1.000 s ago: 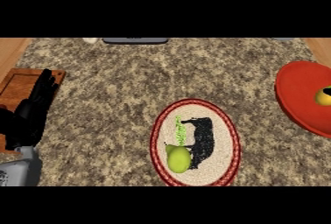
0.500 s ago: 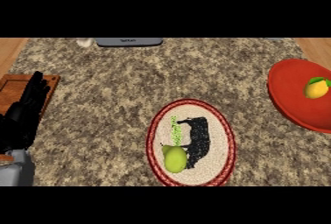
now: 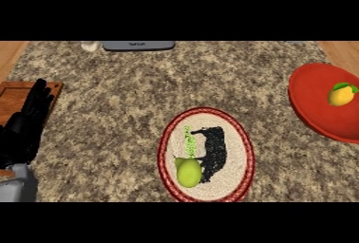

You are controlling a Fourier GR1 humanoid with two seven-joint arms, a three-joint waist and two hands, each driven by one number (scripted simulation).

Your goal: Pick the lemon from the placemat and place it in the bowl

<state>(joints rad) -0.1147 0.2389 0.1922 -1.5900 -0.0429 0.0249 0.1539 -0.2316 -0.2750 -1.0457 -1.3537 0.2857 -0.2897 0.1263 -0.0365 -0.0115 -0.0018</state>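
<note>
At the near left edge, a grey forearm (image 3: 17, 188) rises into view, ending in the robot's black left hand (image 3: 26, 130), which rests with its fingers straight, pointing up and away, holding nothing. The right hand is out of view. Near the lower centre, a yellow-green pear (image 3: 188, 172) lies on the near end of an oval placemat (image 3: 232, 174). The mat has a dark red rim, a cream middle and a black animal figure printed on it, and the pear touches that figure's lower left side. The placemat lies on a speckled granite counter (image 3: 126, 95). Beyond the left hand, a wooden cutting board (image 3: 17, 92) sits at the left edge. At the right edge, well apart from the placemat, a red bowl (image 3: 314, 107) holds a yellow fruit with a green leaf (image 3: 341, 95). At the far edge lie a flat grey object (image 3: 138, 45) and, just beside it, a small white item (image 3: 88, 46).
</note>
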